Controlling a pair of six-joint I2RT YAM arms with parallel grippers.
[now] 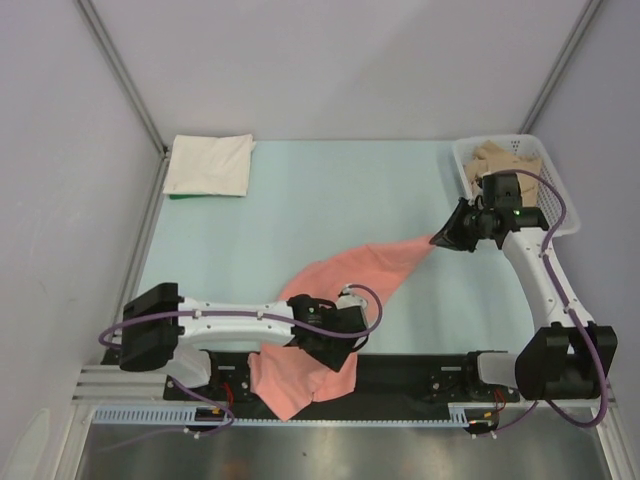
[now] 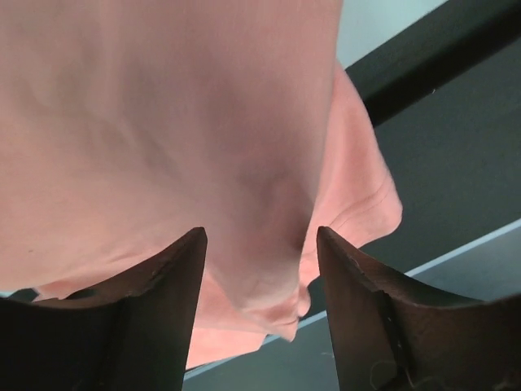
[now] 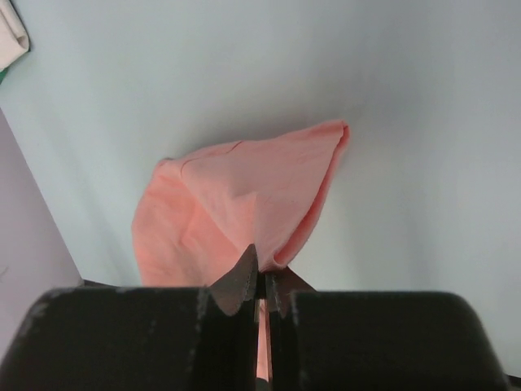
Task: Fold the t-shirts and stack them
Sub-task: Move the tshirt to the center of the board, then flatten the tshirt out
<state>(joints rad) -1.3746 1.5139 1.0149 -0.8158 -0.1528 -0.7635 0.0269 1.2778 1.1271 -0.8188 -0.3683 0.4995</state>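
The salmon-pink t-shirt (image 1: 350,275) stretches from the near table edge up toward the right. My right gripper (image 1: 440,240) is shut on its far corner (image 3: 269,204) and holds it lifted above the table. My left gripper (image 1: 335,350) is open over the shirt's near part (image 2: 163,122), which hangs over the front edge; its fingers (image 2: 175,293) stand wide apart with cloth between and below them. A cream-white t-shirt (image 1: 209,165) lies folded at the back left. A tan-beige t-shirt (image 1: 500,158) sits in the white mesh basket (image 1: 470,165).
The basket stands at the back right, just behind my right wrist. A black rail (image 1: 420,370) runs along the near table edge by the arm bases. Grey walls and metal posts (image 1: 120,70) close in the table.
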